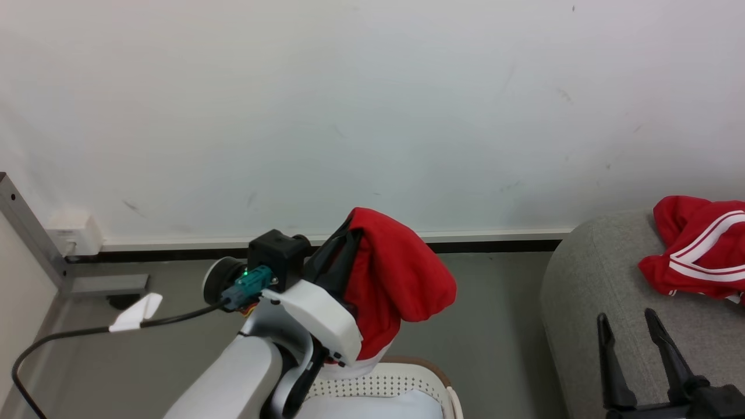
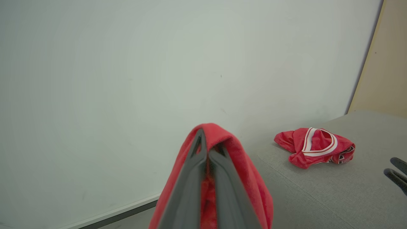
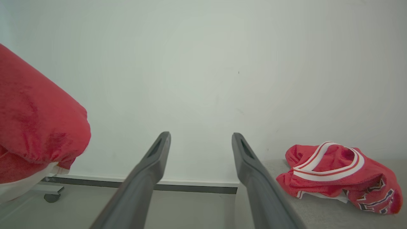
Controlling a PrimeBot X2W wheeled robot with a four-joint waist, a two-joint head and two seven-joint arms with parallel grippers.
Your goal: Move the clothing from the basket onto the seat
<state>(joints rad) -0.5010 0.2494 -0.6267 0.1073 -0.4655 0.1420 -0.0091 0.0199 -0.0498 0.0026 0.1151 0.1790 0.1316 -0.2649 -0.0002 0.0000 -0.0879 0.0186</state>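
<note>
My left gripper (image 2: pixel 206 149) is shut on a red garment (image 1: pixel 396 279) that drapes over its fingers, lifted above the cream perforated basket (image 1: pixel 407 384) at the bottom of the head view. The same garment (image 3: pixel 35 127) hangs at the left edge of the right wrist view. A second red garment (image 1: pixel 698 250) with white stripes lies crumpled on the grey seat (image 1: pixel 588 291) at the right; black-and-white lettering shows on it (image 3: pixel 343 178). My right gripper (image 1: pixel 631 323) stands open over the seat's near part, with nothing between its fingers (image 3: pixel 152 165).
A pale wall with a dark baseboard (image 1: pixel 495 244) runs behind everything. Grey floor (image 1: pixel 495 331) separates basket and seat. A metal frame post (image 1: pixel 29 233) and a black cable (image 1: pixel 75 334) are at the left. A pale pad (image 1: pixel 396 407) lines the basket.
</note>
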